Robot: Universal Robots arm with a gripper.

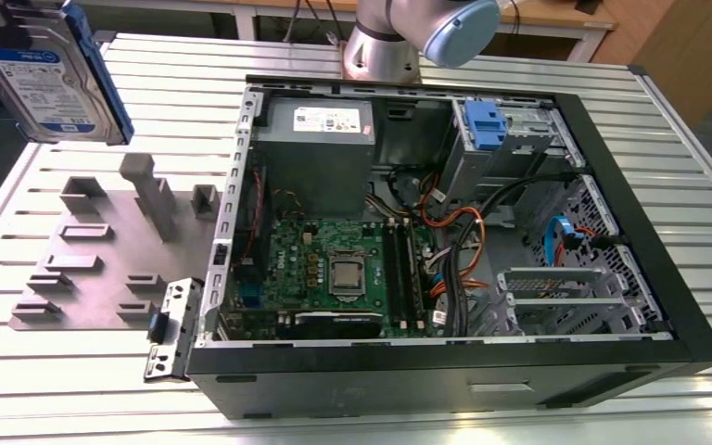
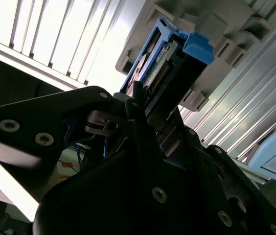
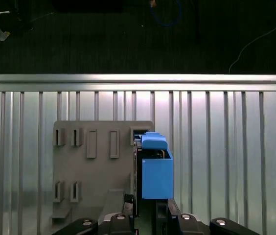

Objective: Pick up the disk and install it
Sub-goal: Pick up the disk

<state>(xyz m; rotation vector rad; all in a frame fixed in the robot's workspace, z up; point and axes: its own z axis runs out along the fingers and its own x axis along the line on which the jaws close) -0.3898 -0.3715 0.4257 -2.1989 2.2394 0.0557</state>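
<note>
The flat silver-grey metal disk [image 1: 47, 79] with blue plastic rails is held aloft, its long axis near upright and its label faced outward. It is clamped by the black gripper [image 2: 140, 105]. A grey slotted fixture plate [image 1: 108, 269] is seen beneath it, and an open black computer case [image 1: 393, 375] beside that.

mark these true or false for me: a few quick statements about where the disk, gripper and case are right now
1. The gripper is shut on the disk, holding it up off the table. True.
2. The disk sits in a drive bay of the computer case. False: it is outside the case, up at the exterior view's left.
3. The case lies open with its motherboard showing. True.
4. The grey fixture plate lies inside the case. False: it lies on the slatted table beside the case, at the exterior view's left.
5. A blue bracket sits on the upper drive bay. True.
</note>
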